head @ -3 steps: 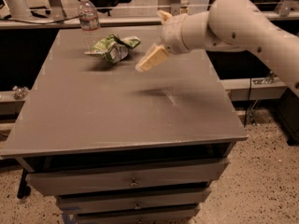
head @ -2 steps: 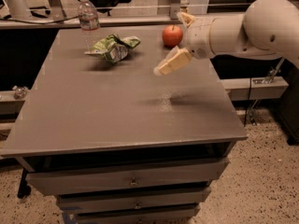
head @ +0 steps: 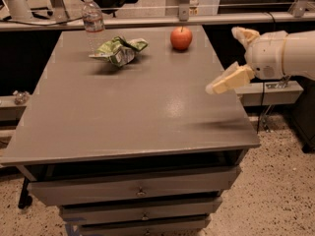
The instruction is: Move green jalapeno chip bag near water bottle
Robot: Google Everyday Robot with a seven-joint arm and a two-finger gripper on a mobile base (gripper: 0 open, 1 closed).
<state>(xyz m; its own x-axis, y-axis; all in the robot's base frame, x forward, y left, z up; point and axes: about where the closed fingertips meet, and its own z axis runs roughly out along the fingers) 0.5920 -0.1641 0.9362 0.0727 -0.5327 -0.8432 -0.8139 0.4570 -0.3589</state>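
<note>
While the pale, cream-coloured two-finger hand (head: 224, 59) hangs off the right edge of the flat grey table (head: 133, 112), it is released: its two fingers (head: 230, 79) are spread wide, one pointing up and one slanting down to the left, with nothing between them. It sits at the end of a thick white arm (head: 285, 53) that comes in from the right side of the camera view, well apart from everything on the table.

The crumpled, shiny green jalapeno chip bag (head: 119, 49) lies at the far left part of the table, its white strip turned to the left. Just behind that end stands the tall, slim clear plastic water bottle (head: 93, 22), upright, with a white cap and a pale label band; the bag is right beside the bottle's base, though whether they touch cannot be told. A round red apple (head: 181, 38) rests near the far edge, to the right of the bag and apart from it.

Grey drawers (head: 140, 191) with small knobs are stacked under the table, over a speckled floor (head: 275, 181)
</note>
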